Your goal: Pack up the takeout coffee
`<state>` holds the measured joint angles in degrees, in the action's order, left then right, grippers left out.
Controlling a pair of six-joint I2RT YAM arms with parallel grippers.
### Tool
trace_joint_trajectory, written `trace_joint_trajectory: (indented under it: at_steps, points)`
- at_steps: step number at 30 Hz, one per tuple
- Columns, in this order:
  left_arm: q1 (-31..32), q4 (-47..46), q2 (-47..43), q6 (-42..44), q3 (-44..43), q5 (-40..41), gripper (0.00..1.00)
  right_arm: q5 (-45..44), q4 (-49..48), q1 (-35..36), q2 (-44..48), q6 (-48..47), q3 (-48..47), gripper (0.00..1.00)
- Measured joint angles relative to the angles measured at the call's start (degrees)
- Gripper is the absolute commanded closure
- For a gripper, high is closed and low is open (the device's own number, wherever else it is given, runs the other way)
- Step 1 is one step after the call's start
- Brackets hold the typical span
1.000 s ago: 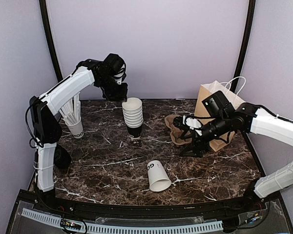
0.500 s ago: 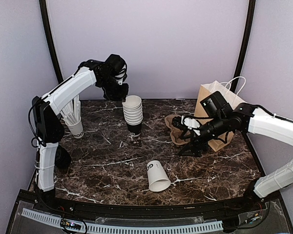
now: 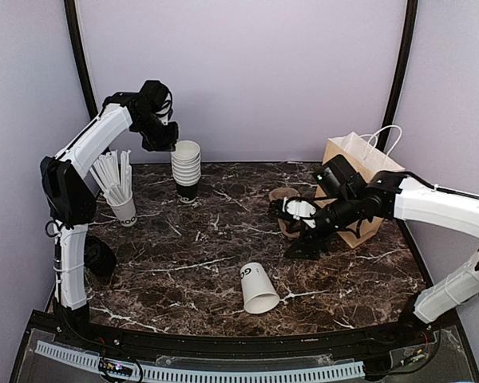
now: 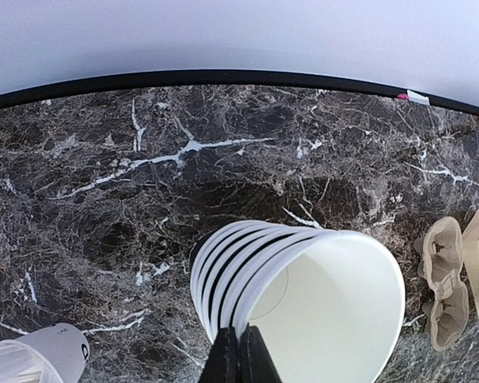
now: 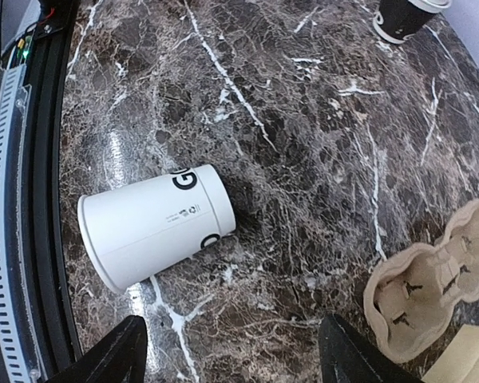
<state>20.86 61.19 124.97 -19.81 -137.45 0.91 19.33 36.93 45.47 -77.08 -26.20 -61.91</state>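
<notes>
Two arms at work over the dark marble table [image 3: 184, 263]. The left gripper [image 4: 239, 355] is up at the far left of the table; its fingers [image 4: 256, 361] are pinched tight together on the near rim of the top cup in the stack of lidless white cups [image 4: 303, 295]. The stack has a dark base and stands upright close to the back edge. Whether the base rests on the marble or hangs just off it cannot be told. The cup of white sticks [image 3: 125, 209] stands near the left edge, to the left of the stack and apart from it. The right gripper [image 5: 238, 351] hangs over the right half of the table with its fingers spread wide and nothing between them. Just beside it lies the brown pulp cup carrier [image 5: 419, 295], flat on the marble. To the right of the carrier stands the brown paper bag [image 3: 351, 155], upright with its mouth open. One loose white cup [image 5: 156, 227] lies on its side near the front of the table, mouth toward the near edge, well apart from the carrier. For the takeout coffee, I cannot tell where it stands; no view shows a cup with a black lid.
</notes>
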Motion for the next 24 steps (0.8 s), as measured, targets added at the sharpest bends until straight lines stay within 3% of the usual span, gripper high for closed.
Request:
trace_joint_trajectory:
  at_steps: [4, 13, 17, 24]
  points:
    - [-3.0, -1.3, 0.1, -0.5, 0.0, -3.4, 1.00, -4.9, -0.7, 7.7, -3.7, -1.2, -1.2, 0.25]
    - [-4.2, -2.9, 1.6, -1.7, 0.0, -7.8, 0.88, -13.2, -2.4, 18.9, -4.1, -4.1, 2.6, 0.25]
    - [-4.1, -3.8, 2.0, -2.1, 0.0, -8.6, 0.60, -15.4, -2.6, 21.9, -4.1, -4.8, 3.4, 0.25]
    - [-4.1, -4.0, 2.1, -2.7, -3.5, -8.6, 0.51, -17.2, -3.6, 23.7, -3.8, -4.9, 3.7, 0.29]
